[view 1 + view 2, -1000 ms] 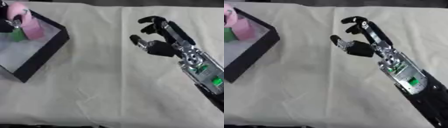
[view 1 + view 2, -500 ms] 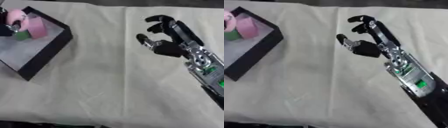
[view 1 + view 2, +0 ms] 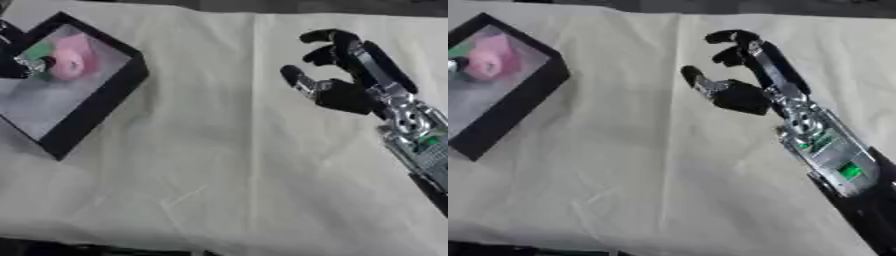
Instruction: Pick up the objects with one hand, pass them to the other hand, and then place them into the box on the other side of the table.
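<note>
A black box [image 3: 98,106] with a pale floor sits at the table's left. Inside it lie a pink ball and a pink block with a green thing [image 3: 37,51] against their left side. Dark parts of my left hand [image 3: 9,70] show at the picture's left edge, close beside the pink ball; whether they touch it is hidden. My right hand [image 3: 343,95] hovers over the cloth at the right, palm toward the box, fingers relaxed and spread, holding nothing.
A cream cloth [image 3: 219,165] with creases covers the whole table. Its front edge runs along the bottom of both views. My right forearm [image 3: 833,160] slants in from the lower right.
The whole picture has slid a little to the right, so the camera moved. The right hand keeps the same open pose. My left hand has lowered a pink ball into the box, beside the pink block.
</note>
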Robot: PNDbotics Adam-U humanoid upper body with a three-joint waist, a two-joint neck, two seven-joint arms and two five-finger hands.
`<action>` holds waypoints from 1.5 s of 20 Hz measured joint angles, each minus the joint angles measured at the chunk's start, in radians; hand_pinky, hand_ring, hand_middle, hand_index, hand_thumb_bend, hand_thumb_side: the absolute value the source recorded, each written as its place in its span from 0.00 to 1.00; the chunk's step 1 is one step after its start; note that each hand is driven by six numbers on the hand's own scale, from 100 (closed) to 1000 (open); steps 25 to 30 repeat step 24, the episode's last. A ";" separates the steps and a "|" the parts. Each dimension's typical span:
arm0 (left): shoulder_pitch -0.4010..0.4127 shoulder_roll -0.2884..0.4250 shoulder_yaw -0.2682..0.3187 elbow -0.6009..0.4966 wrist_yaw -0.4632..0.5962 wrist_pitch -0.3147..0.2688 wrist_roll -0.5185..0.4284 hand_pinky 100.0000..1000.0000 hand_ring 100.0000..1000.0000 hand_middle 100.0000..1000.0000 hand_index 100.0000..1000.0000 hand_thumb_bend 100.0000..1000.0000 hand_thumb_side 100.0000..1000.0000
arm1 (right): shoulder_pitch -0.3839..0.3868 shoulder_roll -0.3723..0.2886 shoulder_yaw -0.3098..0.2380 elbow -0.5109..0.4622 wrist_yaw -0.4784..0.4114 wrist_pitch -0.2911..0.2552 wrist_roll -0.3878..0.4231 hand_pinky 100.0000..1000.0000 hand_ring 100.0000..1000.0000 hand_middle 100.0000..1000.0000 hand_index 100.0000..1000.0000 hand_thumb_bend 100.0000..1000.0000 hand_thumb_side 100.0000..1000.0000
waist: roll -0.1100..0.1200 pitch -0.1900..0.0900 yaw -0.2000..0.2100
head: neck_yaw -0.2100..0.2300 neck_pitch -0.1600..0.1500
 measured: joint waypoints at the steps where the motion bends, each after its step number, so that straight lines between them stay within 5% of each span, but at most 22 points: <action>1: 0.000 0.000 0.002 0.002 -0.014 -0.003 0.002 0.84 0.72 0.65 0.78 0.69 0.49 | 0.002 0.000 0.000 0.000 0.000 0.000 0.000 0.77 0.71 0.79 0.78 0.38 0.38 | 0.000 0.000 0.000 | 0.000 0.000; 9: 0.001 0.000 0.017 0.012 -0.053 -0.001 0.018 0.83 0.70 0.64 0.77 0.64 0.47 | 0.004 -0.006 -0.002 -0.012 -0.008 -0.002 -0.006 0.77 0.71 0.79 0.78 0.37 0.38 | 0.000 0.000 0.000 | 0.001 0.000; 11: 0.005 -0.001 0.021 0.011 -0.050 0.003 0.029 0.82 0.68 0.63 0.75 0.52 0.47 | 0.007 -0.006 -0.007 -0.012 -0.009 -0.001 -0.009 0.77 0.71 0.79 0.78 0.35 0.40 | 0.000 0.000 0.000 | 0.001 0.000; 13: 0.010 -0.002 0.031 0.000 -0.036 0.010 0.053 0.82 0.65 0.61 0.72 0.32 0.58 | 0.012 -0.007 -0.013 -0.015 -0.012 0.000 -0.016 0.77 0.71 0.79 0.78 0.28 0.40 | 0.000 0.000 0.000 | 0.000 0.000; 15: 0.015 -0.004 0.057 -0.025 0.004 0.019 0.099 0.82 0.63 0.61 0.70 0.19 0.72 | 0.013 -0.012 -0.026 -0.028 -0.019 -0.001 -0.029 0.77 0.71 0.80 0.75 0.22 0.32 | 0.000 0.000 0.001 | -0.005 0.000; 17: 0.024 -0.012 0.087 -0.057 0.067 0.024 0.159 0.82 0.62 0.63 0.69 0.12 0.82 | 0.021 -0.024 -0.045 -0.045 -0.029 -0.002 -0.042 0.78 0.72 0.80 0.76 0.27 0.24 | 0.000 0.000 0.002 | -0.023 0.000; 24: 0.087 -0.016 0.185 -0.159 0.335 0.002 0.340 0.83 0.60 0.66 0.71 0.25 0.69 | 0.095 -0.097 -0.156 -0.116 -0.065 -0.015 -0.116 0.78 0.72 0.80 0.76 0.39 0.11 | -0.001 -0.001 -0.013 | -0.086 0.000; 30: 0.087 -0.016 0.185 -0.159 0.335 0.002 0.340 0.83 0.60 0.66 0.71 0.25 0.69 | 0.095 -0.097 -0.156 -0.116 -0.065 -0.015 -0.116 0.78 0.72 0.80 0.76 0.39 0.11 | -0.001 -0.001 -0.013 | -0.086 0.000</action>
